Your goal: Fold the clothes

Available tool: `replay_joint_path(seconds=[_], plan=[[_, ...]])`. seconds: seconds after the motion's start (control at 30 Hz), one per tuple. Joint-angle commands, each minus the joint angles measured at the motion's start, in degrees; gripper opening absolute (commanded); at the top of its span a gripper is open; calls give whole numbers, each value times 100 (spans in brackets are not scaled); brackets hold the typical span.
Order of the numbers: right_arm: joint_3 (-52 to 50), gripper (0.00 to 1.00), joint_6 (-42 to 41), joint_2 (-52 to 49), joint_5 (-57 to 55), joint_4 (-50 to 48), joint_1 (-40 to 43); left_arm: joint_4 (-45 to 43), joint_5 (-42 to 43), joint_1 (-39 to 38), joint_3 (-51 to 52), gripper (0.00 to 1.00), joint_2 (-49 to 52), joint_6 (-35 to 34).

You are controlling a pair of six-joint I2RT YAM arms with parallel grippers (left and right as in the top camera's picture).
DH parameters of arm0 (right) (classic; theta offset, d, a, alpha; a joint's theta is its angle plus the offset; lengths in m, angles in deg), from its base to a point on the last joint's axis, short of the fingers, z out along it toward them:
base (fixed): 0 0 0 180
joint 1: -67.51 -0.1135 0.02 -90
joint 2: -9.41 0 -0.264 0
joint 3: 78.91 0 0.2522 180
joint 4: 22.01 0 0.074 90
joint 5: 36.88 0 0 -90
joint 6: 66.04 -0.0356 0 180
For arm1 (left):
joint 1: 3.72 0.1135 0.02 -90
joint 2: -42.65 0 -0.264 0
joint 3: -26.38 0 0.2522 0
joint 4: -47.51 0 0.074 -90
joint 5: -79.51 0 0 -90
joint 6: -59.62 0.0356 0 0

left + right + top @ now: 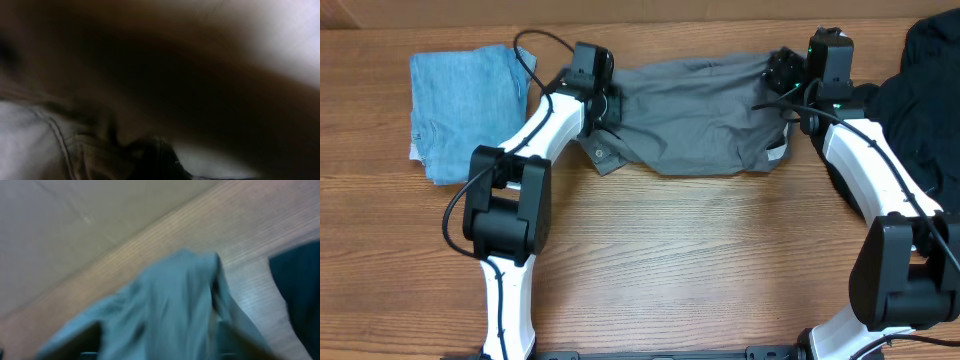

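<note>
A grey garment (695,115) lies spread across the back of the table between my two arms. My left gripper (598,100) sits on its left edge, and the left wrist view is dark and blurred, with only a stitched seam (57,135) showing close up. My right gripper (783,73) is at the garment's upper right corner. In the right wrist view, grey fabric (180,310) bunches up between the fingers above the wood. The left gripper appears shut on the garment, the right one open. A folded blue denim piece (465,105) lies at the far left.
A pile of dark clothes (920,90) lies at the right edge, beside the right arm, and also shows in the right wrist view (300,290). Bare wooden tabletop (700,260) fills the front half. A cable loops over the left arm.
</note>
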Motion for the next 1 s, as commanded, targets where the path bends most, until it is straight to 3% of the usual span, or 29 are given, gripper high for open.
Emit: replay_joint_path(seconds=[0.0, 0.07, 0.23, 0.3, 0.43, 0.87, 0.93, 0.97], plan=[[654, 100, 251, 413, -144, 841, 59, 195, 142, -4, 81, 4, 111, -138], [905, 96, 181, 522, -116, 1624, 59, 210, 142, -13, 76, 4, 103, -138], [820, 73, 63, 431, 306, 3099, 63, 238, 146, -15, 76, 4, 103, -138], [570, 61, 116, 345, 404, 3112, 63, 267, 146, -22, 76, 4, 103, -138], [0, 54, 393, 114, 1084, 2811, 57, 348, 146, -22, 76, 4, 103, -138], [-380, 53, 404, -262, 1097, 2135, -24, 345, 146, -55, 76, 4, 103, -140], [-380, 45, 404, -374, 1150, 2105, -105, 345, 146, -57, 76, 4, 103, -140], [-380, 35, 404, -422, 1150, 2109, -138, 348, 146, -55, 76, 4, 103, -138]])
